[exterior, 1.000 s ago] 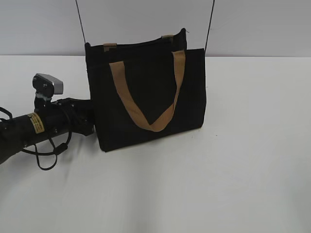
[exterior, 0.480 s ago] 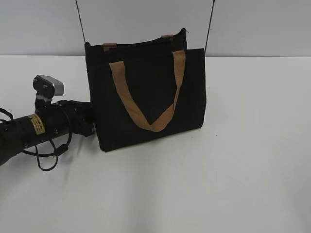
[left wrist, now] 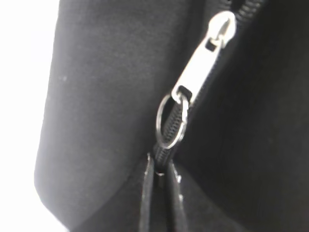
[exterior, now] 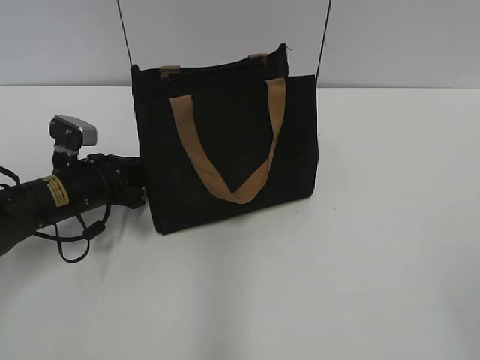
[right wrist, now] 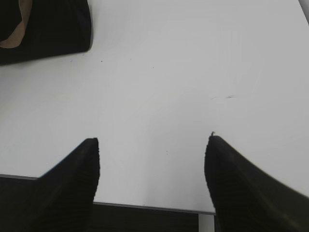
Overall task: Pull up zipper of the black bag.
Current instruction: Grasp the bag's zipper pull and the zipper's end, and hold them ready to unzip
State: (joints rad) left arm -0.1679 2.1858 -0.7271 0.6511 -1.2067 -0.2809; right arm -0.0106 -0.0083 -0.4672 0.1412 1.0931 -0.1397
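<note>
Black bag (exterior: 225,150) stands upright on the white counter (exterior: 360,262), centre-left of the exterior frame, upper half. Two tan handles: the near one (exterior: 229,161) hangs in a V down the front panel; only the ends of the far one show at the top edge. Thin black shoulder strap (exterior: 324,37) runs up out of the top of the frame on both sides. Left arm (exterior: 60,196) enters from the lower left edge, lying low and near horizontal, its front end against the bag's left side; a grey camera block (exterior: 73,131) sits on top of it. In the left wrist view, the zipper (left wrist: 205,63) runs diagonally from the upper right down to lower centre on the bag's side seam, silver pull tab at upper right, a small metal ring (left wrist: 170,121) hanging from its lower end. Left pincer (left wrist: 161,193) at bottom centre: tips pressed close together just below the ring; whether they pinch fabric or zip teeth cannot be told. Right pincer (right wrist: 152,179) spread wide, holding nothing, over bare counter; a corner of the bag sits in the upper left of that frame.
</note>
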